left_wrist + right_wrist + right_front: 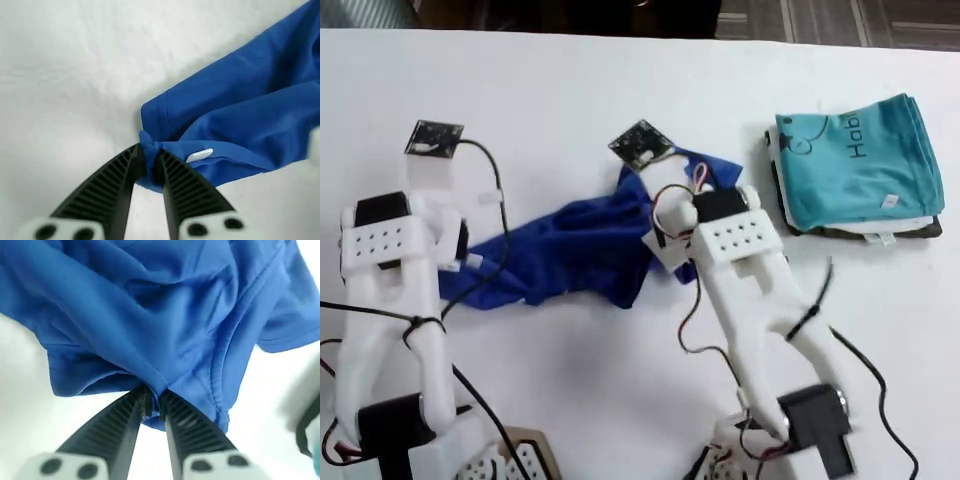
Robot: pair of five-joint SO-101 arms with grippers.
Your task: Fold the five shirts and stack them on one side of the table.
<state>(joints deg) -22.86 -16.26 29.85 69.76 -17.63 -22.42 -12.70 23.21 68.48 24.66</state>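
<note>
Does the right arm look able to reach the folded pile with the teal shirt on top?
Probably not yet: on the right arm, the jaws are shut on the blue shirt. The pile lies close beside it, with bare table between, so only its load hinders it.

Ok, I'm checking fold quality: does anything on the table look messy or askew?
The blue shirt lies crumpled in a twisted band, pinched at opposite ends by the left gripper and right gripper. The folded stack sits skewed, lower layers peeking out under the teal shirt.
</note>
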